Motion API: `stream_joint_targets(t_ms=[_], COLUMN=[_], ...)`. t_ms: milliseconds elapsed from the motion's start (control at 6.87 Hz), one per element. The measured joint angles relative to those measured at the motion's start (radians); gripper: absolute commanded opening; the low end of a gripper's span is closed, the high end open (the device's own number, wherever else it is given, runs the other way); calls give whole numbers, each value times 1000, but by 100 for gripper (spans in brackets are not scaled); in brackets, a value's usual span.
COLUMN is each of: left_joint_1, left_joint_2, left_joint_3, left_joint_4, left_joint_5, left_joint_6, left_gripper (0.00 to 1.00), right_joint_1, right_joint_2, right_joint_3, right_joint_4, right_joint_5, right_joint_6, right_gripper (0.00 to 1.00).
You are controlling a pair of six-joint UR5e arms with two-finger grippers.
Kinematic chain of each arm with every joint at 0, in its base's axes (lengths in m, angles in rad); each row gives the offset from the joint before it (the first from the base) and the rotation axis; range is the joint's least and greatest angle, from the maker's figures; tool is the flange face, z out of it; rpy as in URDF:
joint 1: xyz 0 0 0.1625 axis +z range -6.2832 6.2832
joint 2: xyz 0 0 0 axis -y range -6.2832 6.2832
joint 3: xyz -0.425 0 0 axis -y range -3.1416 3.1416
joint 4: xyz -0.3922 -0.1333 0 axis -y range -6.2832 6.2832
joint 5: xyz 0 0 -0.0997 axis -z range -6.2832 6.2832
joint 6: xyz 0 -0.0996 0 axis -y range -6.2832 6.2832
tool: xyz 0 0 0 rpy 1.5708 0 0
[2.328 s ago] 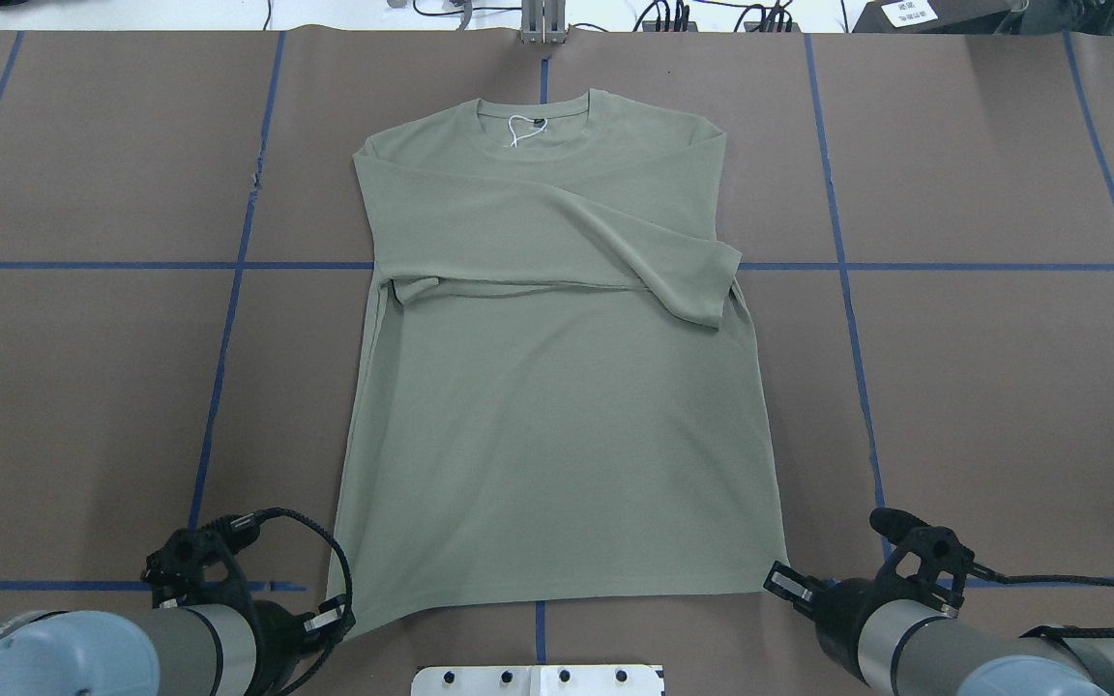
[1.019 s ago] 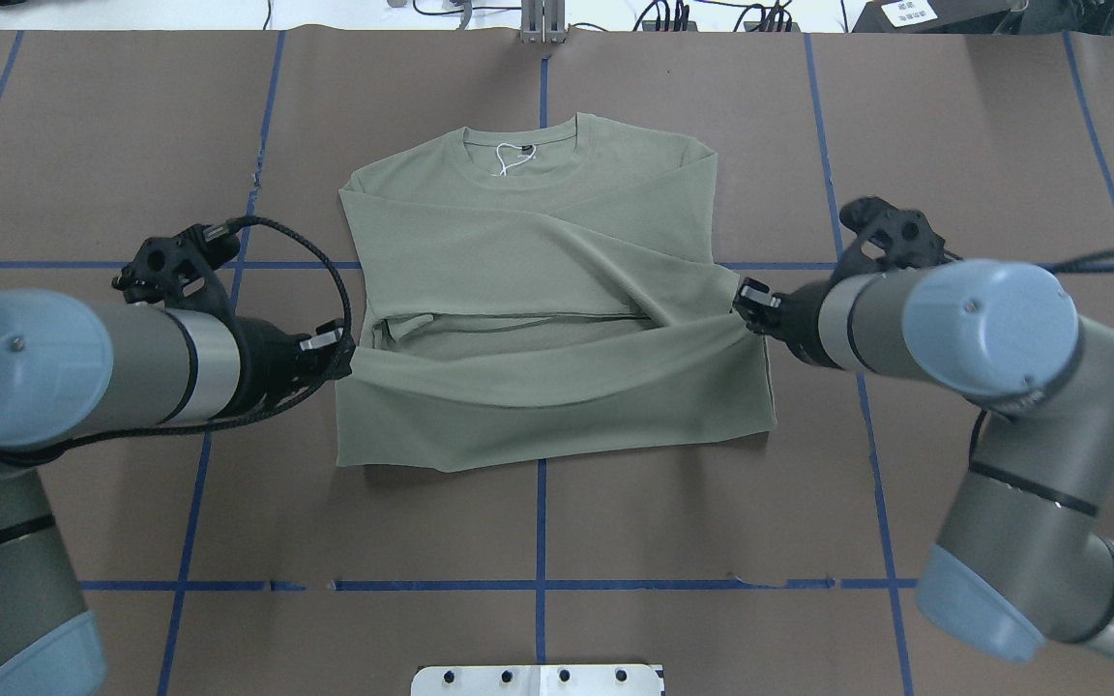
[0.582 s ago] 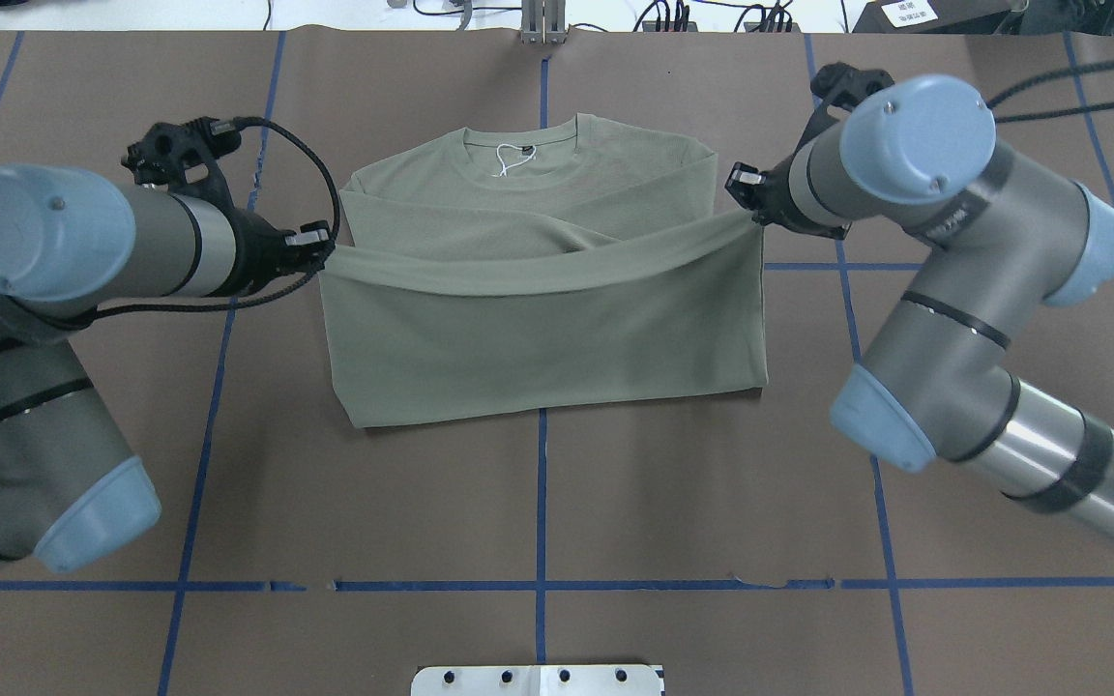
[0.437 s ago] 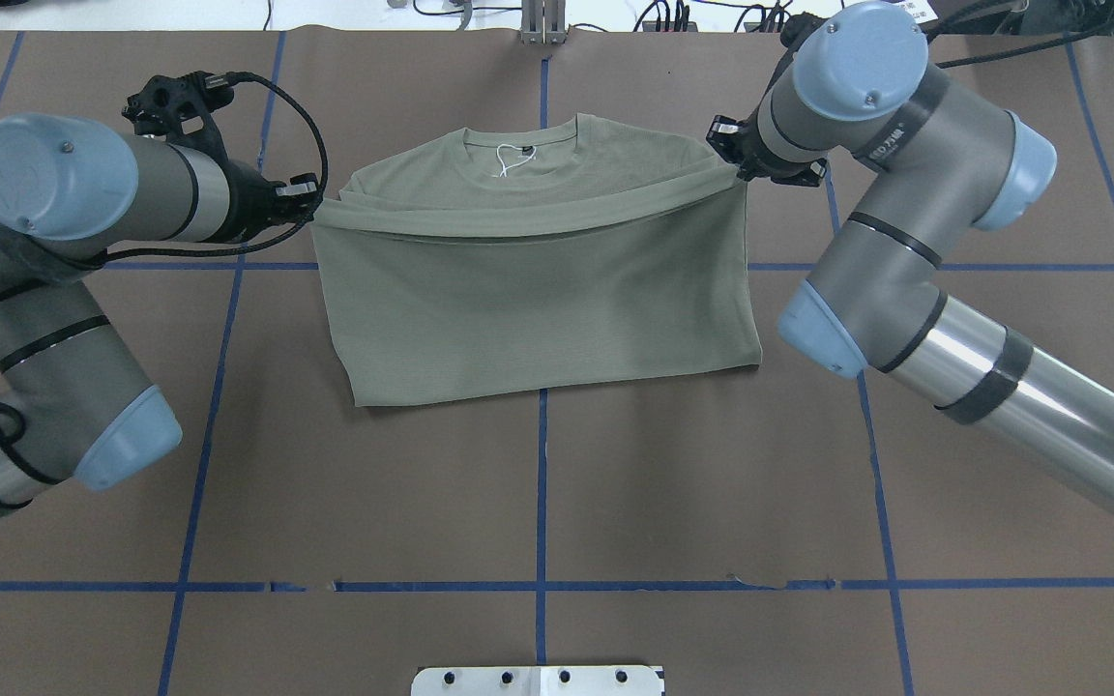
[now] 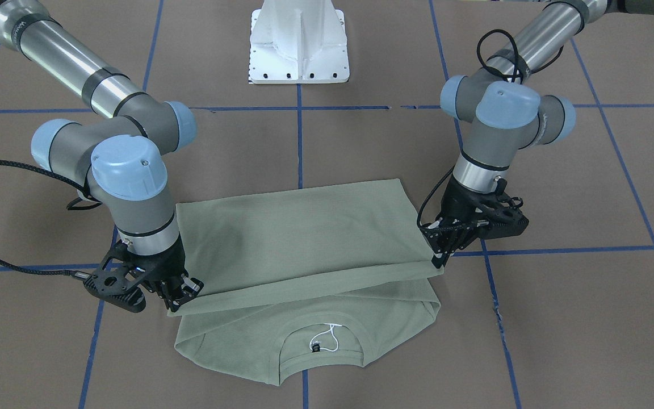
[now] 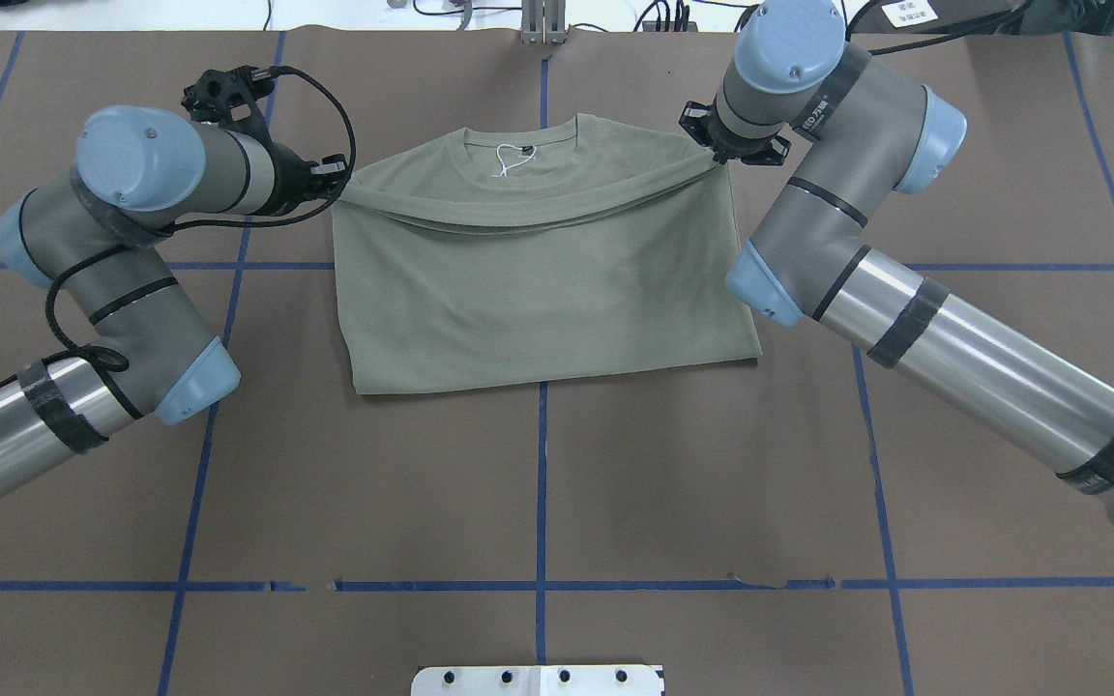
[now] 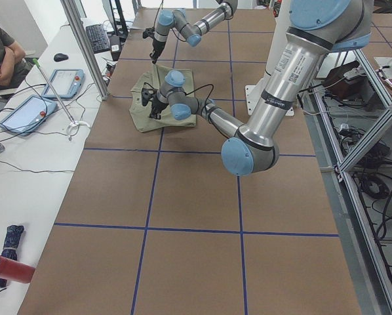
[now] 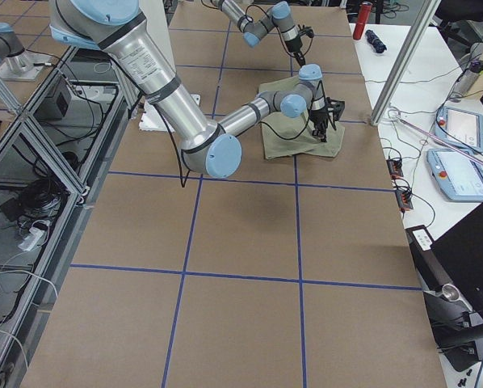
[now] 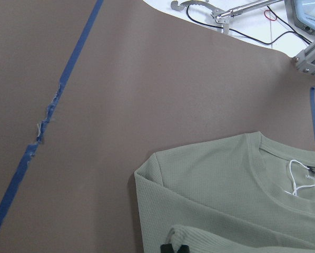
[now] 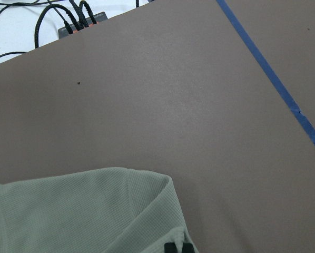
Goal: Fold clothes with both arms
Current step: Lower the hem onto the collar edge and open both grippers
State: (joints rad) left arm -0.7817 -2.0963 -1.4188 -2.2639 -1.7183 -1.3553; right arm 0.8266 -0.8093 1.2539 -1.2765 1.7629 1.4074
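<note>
Lying on the brown table (image 6: 712,483) beyond the white pedestal (image 6: 538,680), the shirt (image 6: 542,300) is doubled crosswise, its fold edge nearest the robot and squarely across a blue tape line (image 6: 540,464). Farther out, the hem (image 6: 528,220) sags a little between two raised corners. The left gripper (image 6: 337,181) is clenched on one corner over the shirt's right shoulder, and the right gripper (image 6: 712,155) pinches the other corner over the left shoulder. Beyond the hem, the round collar (image 6: 518,172) and its black label (image 6: 521,150) with white string lie uncovered, near the table's far edge.
</note>
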Motion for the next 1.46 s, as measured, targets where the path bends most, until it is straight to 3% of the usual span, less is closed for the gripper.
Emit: stream_joint_targets(t_ms=[291, 582, 728, 873, 1019, 1455], left_joint_1=[-1, -1, -1, -1, -1, -9], left_joint_2=[-19, -35, -43, -47, -49, -42], left_joint_3=[116, 154, 166, 171, 173, 174], left_joint_4=[-116, -141, -143, -144, -144, -170], left_joint_5=[11, 34, 37, 38, 38, 39], left_joint_6=[1, 1, 1, 1, 1, 7], left_gripper=[0, 0, 2, 25, 32, 39], right_joint_1=[-1, -1, -1, -3, -3, 11], right_joint_2=[11, 13, 14, 17, 22, 2], right_joint_3=[-122, -167, -173, -175, -175, -116], right_joint_4=[125, 164, 168, 169, 169, 169], right_joint_5=[-2, -3, -3, -2, -2, 14], right_joint_6=[0, 1, 1, 1, 1, 8], right_gripper=[0, 0, 45, 57, 59, 74])
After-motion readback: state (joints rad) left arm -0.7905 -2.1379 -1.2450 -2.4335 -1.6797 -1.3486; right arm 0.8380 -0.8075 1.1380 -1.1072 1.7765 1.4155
